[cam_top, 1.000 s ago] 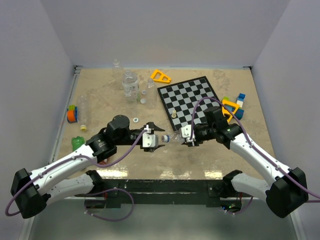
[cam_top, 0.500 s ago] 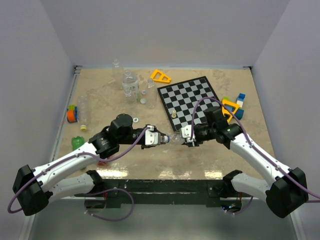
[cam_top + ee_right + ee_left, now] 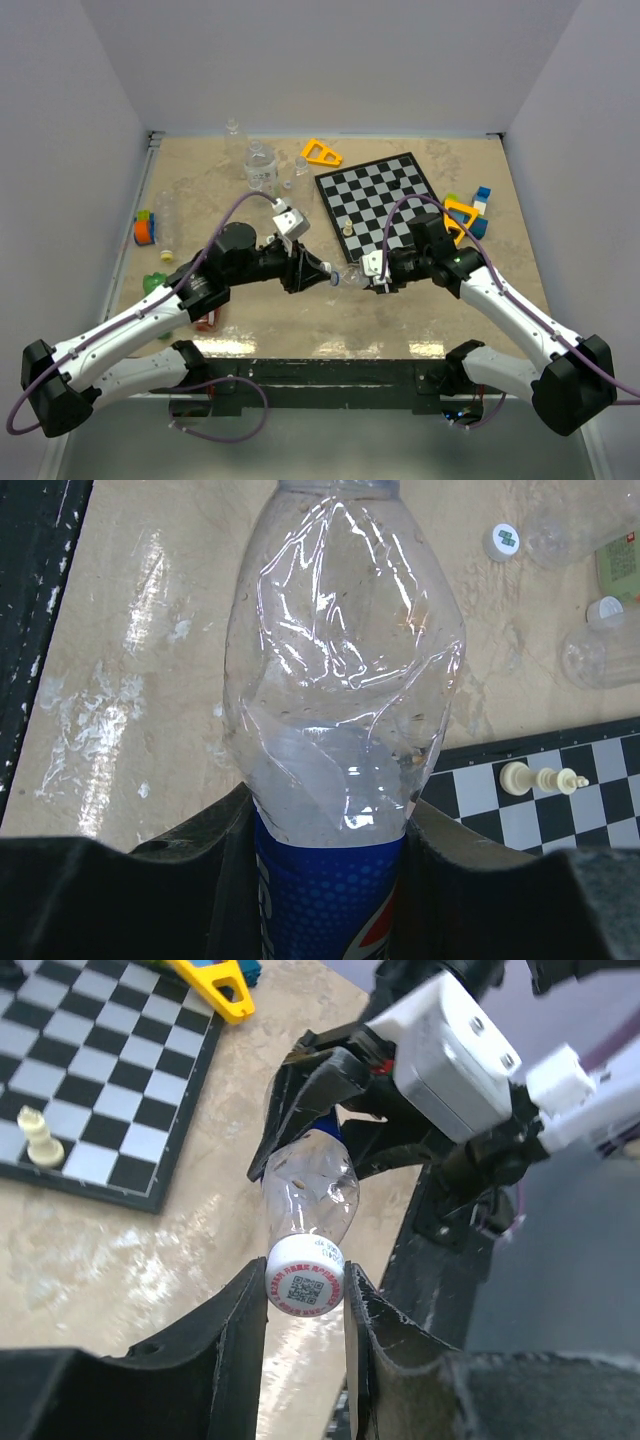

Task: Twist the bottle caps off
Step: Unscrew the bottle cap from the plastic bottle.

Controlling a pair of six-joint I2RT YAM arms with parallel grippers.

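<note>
White cap (image 3: 306, 1278) clamped between left pincer (image 3: 305, 1288) tips, clear bottle (image 3: 308, 1192) gripped by right pincer (image 3: 328, 830).

Beige tabletop (image 3: 400, 318) w/ grey walls (image 3: 300, 60)

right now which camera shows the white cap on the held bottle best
Left wrist: the white cap is close up, printed top facing the lens, in the left gripper. Top external shows a tiny speck; right wrist only the bottle body.
</note>
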